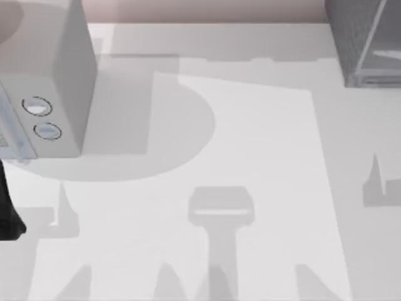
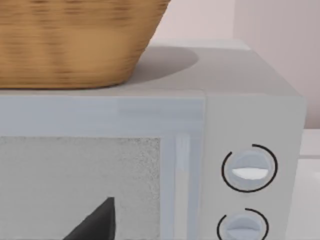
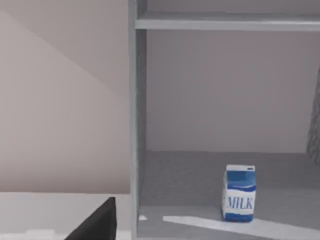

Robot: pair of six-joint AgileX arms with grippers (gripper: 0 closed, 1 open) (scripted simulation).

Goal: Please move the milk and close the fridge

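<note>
The milk [image 3: 240, 194], a small white carton with a blue top and blue print, stands upright on the lower shelf inside the fridge [image 3: 136, 100]. The fridge front is open toward my right wrist camera, and a second shelf runs above. In the top view the dark speckled fridge [image 1: 351, 37] sits at the table's far right corner. A dark part of my right gripper [image 3: 95, 222] shows low in the right wrist view, well short of the fridge and apart from the milk. A dark part of my left gripper [image 2: 95, 222] hangs in front of the microwave.
A light grey microwave [image 1: 56, 81] with two round dials [image 2: 249, 168] stands at the far left, and a wicker basket [image 2: 70, 40] rests on top of it. A dark piece of my left arm [image 1: 7, 210] shows at the left edge. The white table [image 1: 263, 157] spreads between the appliances.
</note>
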